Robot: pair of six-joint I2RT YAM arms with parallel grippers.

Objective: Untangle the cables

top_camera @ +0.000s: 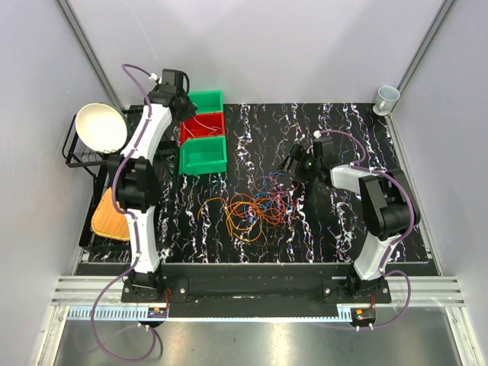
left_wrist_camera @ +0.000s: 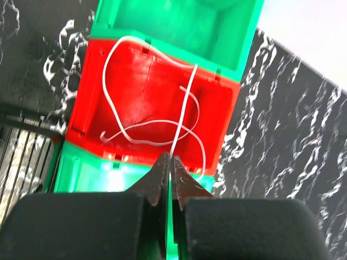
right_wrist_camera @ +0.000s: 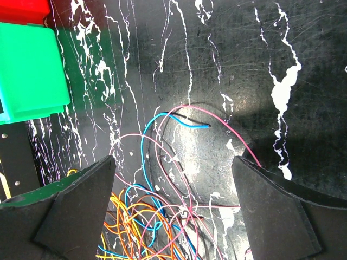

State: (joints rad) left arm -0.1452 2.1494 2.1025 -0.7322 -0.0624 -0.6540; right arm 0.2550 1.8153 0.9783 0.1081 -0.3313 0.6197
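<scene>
Closest to the left wrist lens: left pincer (left_wrist_camera: pixel 169 162), closed to a hairline on one pale cable (left_wrist_camera: pixel 187 97). Strand leading straight away from the tips, over the near rim and into the red bin (left_wrist_camera: pixel 81 108), looped on its floor. Parked at the far left of the worktop (top_camera: pixel 396 152), well apart from the heap.

Right pincer (right_wrist_camera: pixel 172 162) spread wide, holding nothing, hanging over the far edge of the tangle (top_camera: pixel 255 207). Bulk of the orange, yellow and blue loops toward the arm bases and a little to the left of it. Just ahead of the open fingers: free end of a blue cable (right_wrist_camera: pixel 179 120) and the arc of a pink cable (right_wrist_camera: pixel 227 127), both lying flat and apart from the dense knot.

Clearly the nearer arm for the next pick: the right. Blue end lying roughly along the line from finger to finger, so probably a wrist turn needed before closing across it. Risk: catching pink along with blue.
</scene>
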